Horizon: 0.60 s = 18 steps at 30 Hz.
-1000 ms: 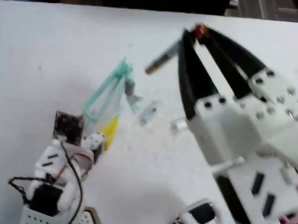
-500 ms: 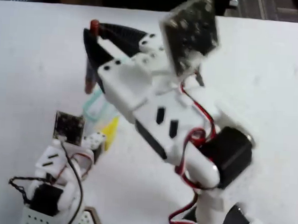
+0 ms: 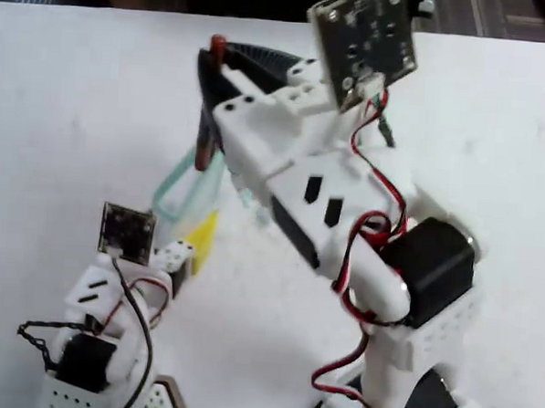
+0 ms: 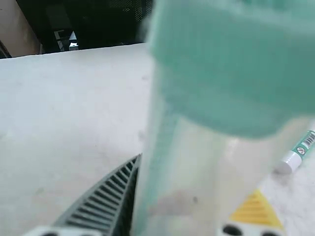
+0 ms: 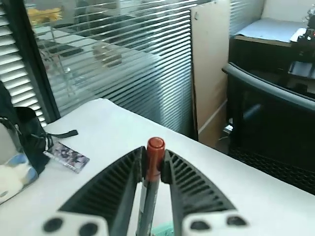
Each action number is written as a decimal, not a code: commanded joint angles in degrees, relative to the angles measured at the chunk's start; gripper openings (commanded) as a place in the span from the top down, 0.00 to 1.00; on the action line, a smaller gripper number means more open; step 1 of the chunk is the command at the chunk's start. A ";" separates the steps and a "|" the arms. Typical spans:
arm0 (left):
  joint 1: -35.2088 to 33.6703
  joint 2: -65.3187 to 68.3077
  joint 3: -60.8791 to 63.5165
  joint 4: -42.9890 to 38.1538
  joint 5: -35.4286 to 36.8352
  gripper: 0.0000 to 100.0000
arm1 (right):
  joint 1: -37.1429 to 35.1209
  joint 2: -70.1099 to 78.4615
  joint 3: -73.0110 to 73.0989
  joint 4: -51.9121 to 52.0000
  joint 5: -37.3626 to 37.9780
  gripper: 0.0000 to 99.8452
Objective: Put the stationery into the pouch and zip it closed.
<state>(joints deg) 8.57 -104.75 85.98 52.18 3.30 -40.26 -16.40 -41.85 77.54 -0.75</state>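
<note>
The right fingers (image 5: 118,183) are pinching the pen (image 3: 202,145), the left fingers (image 4: 109,200) gripping the pouch (image 3: 185,196); lowering slowly toward its opening at six o'clock seems wisest.

Two grippers are counted: the left gripper (image 3: 188,250) and the right gripper (image 5: 153,162). One pouch (image 3: 187,186), clear with a teal edge, is seen. Two pens are counted: one red-capped pen (image 5: 155,146) and one white pen (image 4: 298,155) with a green label. One black bag (image 5: 22,132) and one small card (image 5: 66,156) are counted.
</note>
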 commanded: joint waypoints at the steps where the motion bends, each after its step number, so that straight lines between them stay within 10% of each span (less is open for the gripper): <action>1: 1.10 -0.04 -0.44 -0.18 0.26 0.76 | 0.22 0.40 1.85 0.75 -0.62 0.98; 9: 1.01 -0.04 -0.35 -0.18 0.26 0.76 | -4.35 -0.13 6.95 1.98 -0.18 0.98; 18: 1.10 -0.04 -0.35 -0.18 0.26 0.76 | -2.42 -2.42 7.03 5.23 -0.09 0.70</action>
<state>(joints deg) 8.57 -104.75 85.98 52.18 3.30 -43.16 -16.57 -34.11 82.46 -0.75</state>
